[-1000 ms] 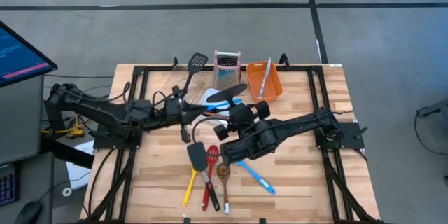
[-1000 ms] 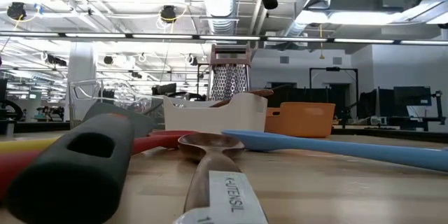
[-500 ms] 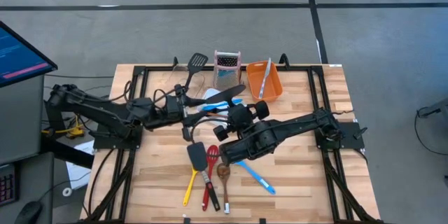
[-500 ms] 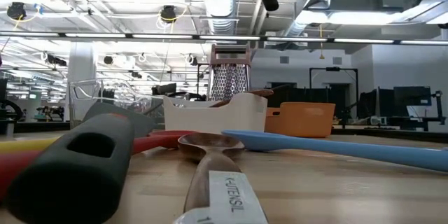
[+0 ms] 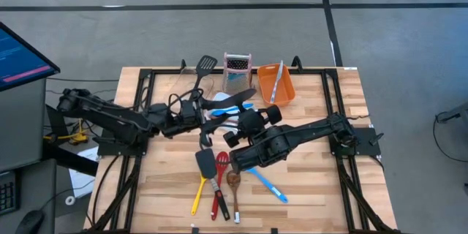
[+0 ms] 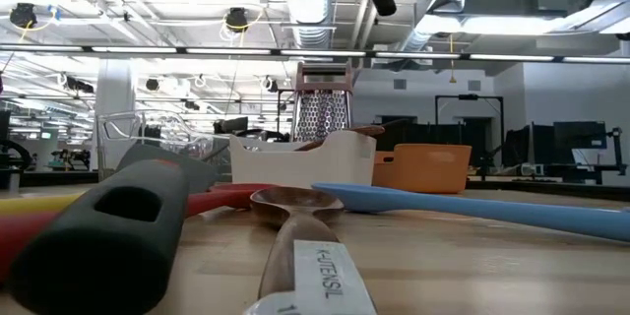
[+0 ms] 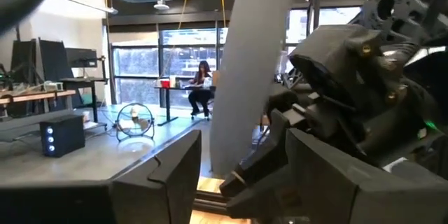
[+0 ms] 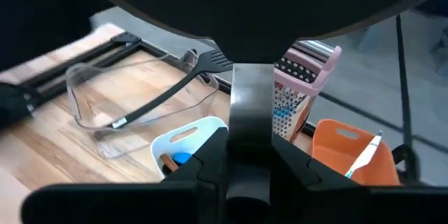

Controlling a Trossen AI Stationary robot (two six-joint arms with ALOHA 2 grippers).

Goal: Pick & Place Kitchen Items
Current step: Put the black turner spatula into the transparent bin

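Observation:
My right gripper (image 8: 250,155) (image 5: 243,121) is shut on a black spatula (image 8: 245,0) with a grey shaft, held in the air above the white tub (image 5: 221,102). My left gripper (image 7: 238,185) (image 5: 200,115) stands open just left of it. Its two fingers are on either side of the spatula's broad blade, and I see no touch. Near the front edge lie a black turner (image 5: 205,162), a yellow-handled tool (image 5: 197,196), a red tool (image 5: 219,184), a wooden spoon (image 5: 234,184) and a blue spoon (image 5: 268,183). My right gripper pinches the spatula's grey shaft (image 8: 250,108) between its two fingers (image 8: 210,164), close to the black blade. The fingers lie across the shaft and point toward the table's far left. The spatula is lifted clear of the table and the tubs.
At the back stand a steel grater with a pink top (image 5: 238,69), an orange tub (image 5: 281,88) holding a pale utensil, and a clear tub (image 8: 105,101) with a black slotted turner (image 5: 205,66) leaning in it. Black frame rails (image 5: 139,88) run along both table sides.
My left gripper has opened and let go of the spatula, and has shifted a little toward the table's right. The spatula stays in the air in my right gripper, which has kept still.

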